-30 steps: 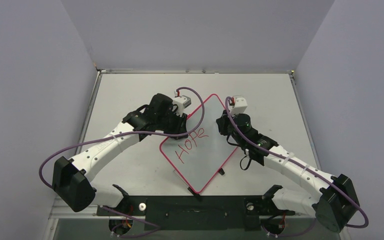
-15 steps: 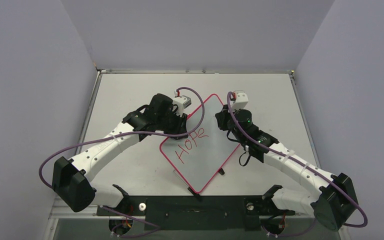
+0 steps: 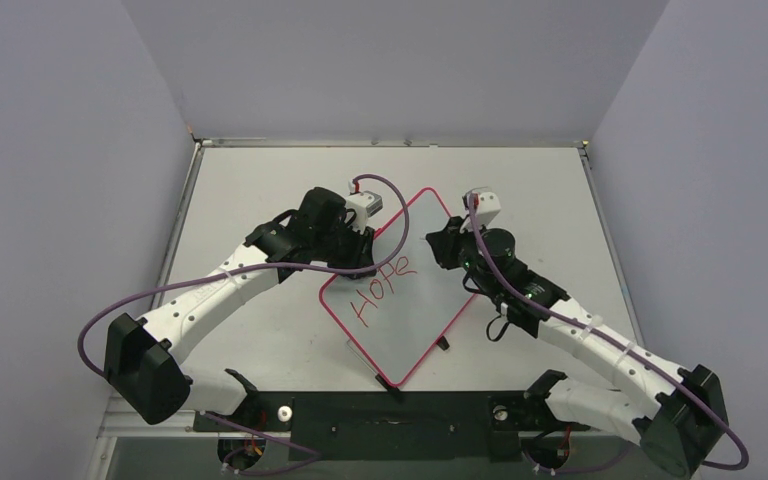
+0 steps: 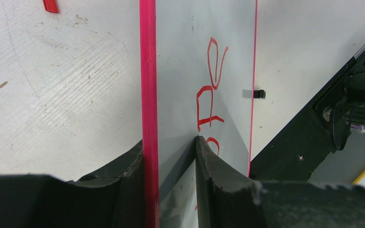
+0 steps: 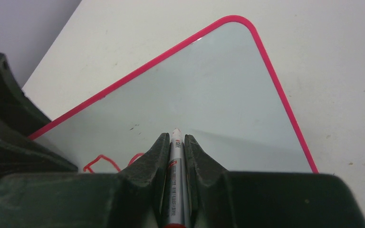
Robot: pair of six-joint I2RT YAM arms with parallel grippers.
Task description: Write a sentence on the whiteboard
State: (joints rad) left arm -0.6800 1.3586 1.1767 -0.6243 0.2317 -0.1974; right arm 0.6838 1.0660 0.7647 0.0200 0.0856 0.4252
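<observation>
Two grippers are working mid-table: left gripper (image 4: 169, 142) is pinching the whiteboard (image 3: 412, 335) rim, right gripper (image 5: 175, 137) is clamping a marker (image 5: 175, 164). Its tip is pointing at blank board just right of the sentence (image 3: 380, 284).

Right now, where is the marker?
In the right wrist view the marker sits clamped in the right pincer, its tip over the bare part of the whiteboard, to the right of the red letters.
</observation>
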